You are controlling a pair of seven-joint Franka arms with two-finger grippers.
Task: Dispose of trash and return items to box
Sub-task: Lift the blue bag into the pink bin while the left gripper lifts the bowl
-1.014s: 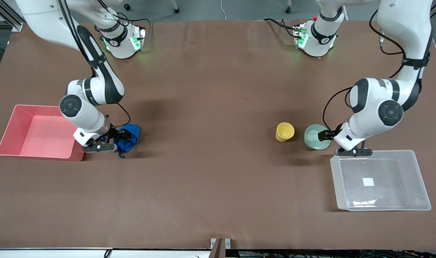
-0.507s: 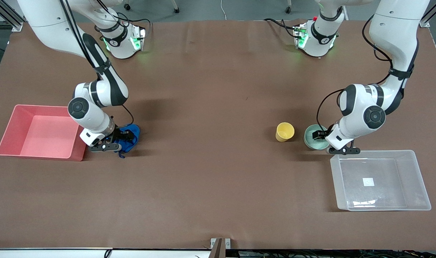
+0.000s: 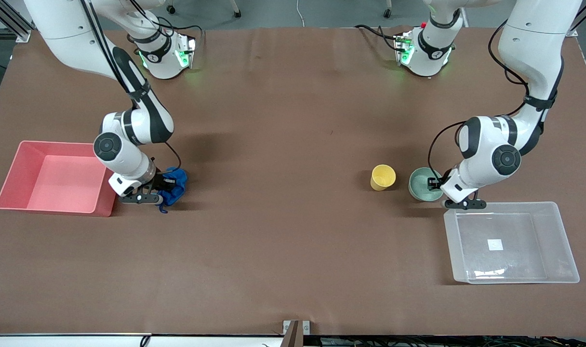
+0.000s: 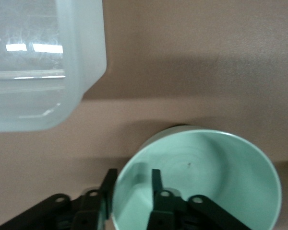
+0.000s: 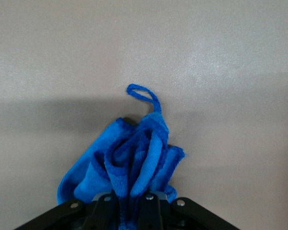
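Observation:
The trash, a bright-blue wad (image 3: pixel 177 184), lies on the table beside the pink bin, its thin tail toward the front camera. My right gripper (image 3: pixel 165 186) is shut on the wad, whose folds bunch between the fingers in the right wrist view (image 5: pixel 134 158). The mint-green bowl (image 3: pixel 421 184) stands upright beside the yellow cup (image 3: pixel 382 177). My left gripper (image 3: pixel 433 183) is open and straddles the bowl's rim, one finger inside and one outside (image 4: pixel 133 191). The bowl (image 4: pixel 206 177) is empty. The clear box (image 3: pixel 514 262) stands just nearer the front camera than the bowl, empty but for its white sticker.
The pink bin (image 3: pixel 57 178) is empty at the right arm's end of the table, touching distance from the right hand. A corner of the clear box (image 4: pixel 38 72) shows close to the bowl in the left wrist view.
My right gripper has closed on the blue wad, which is now more bunched. My left hand has shifted a little toward the bowl and set its fingers over the rim.

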